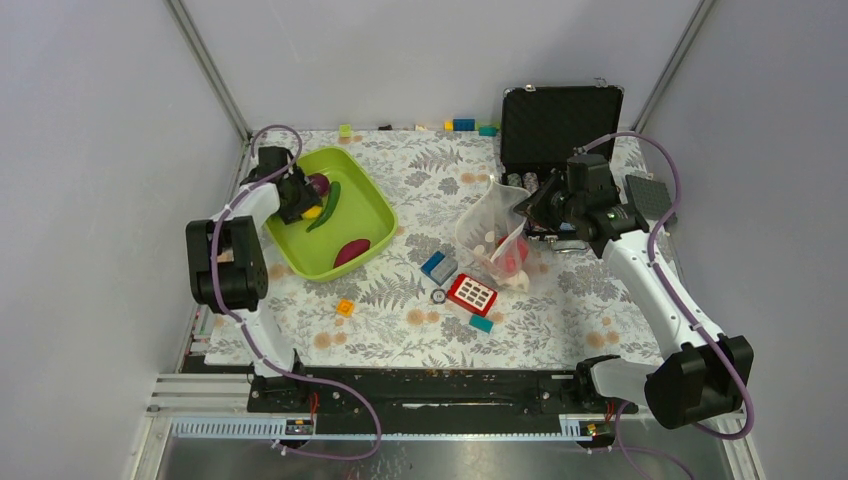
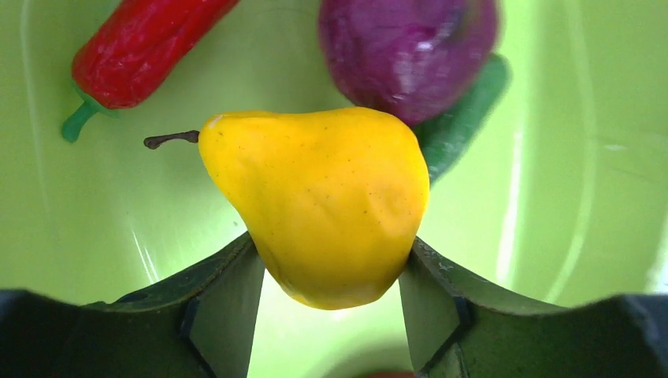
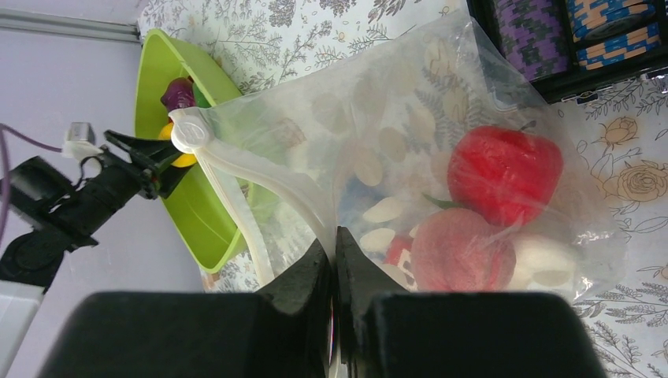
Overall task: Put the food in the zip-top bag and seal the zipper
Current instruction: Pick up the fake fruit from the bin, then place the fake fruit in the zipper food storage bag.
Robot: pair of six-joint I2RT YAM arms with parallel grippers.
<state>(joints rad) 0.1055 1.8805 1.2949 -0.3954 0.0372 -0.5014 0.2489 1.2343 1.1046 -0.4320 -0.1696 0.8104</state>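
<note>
While the right gripper (image 3: pixel 335 240) is pinching the bag (image 3: pixel 378 102) open for loading, the left gripper (image 2: pixel 331 256) is seemingly squeezing the pear (image 2: pixel 315 185).

Surfaces: toy food, tub, bag, table cover.
Yellow fruit (image 2: pixel 315 205): smooth plastic, satin sheen, fine dark speckling. Purple onion (image 2: pixel 406 51): glossy, faintly streaked. Red chili (image 2: pixel 138 47): smooth, shiny plastic. Lime-green tub (image 2: pixel 551 197): hard plastic, glossy, streaky highlights on its wall. Zip-top bag (image 3: pixel 378 118): thin clear film, crinkled, soft glare. Zipper (image 3: pixel 252 169): thicker milky plastic, near matt. Table cover (image 1: pixel 420 300): matt floral print, cloth or paper unclear. Case (image 1: pixel 560 120): black, dull.
</note>
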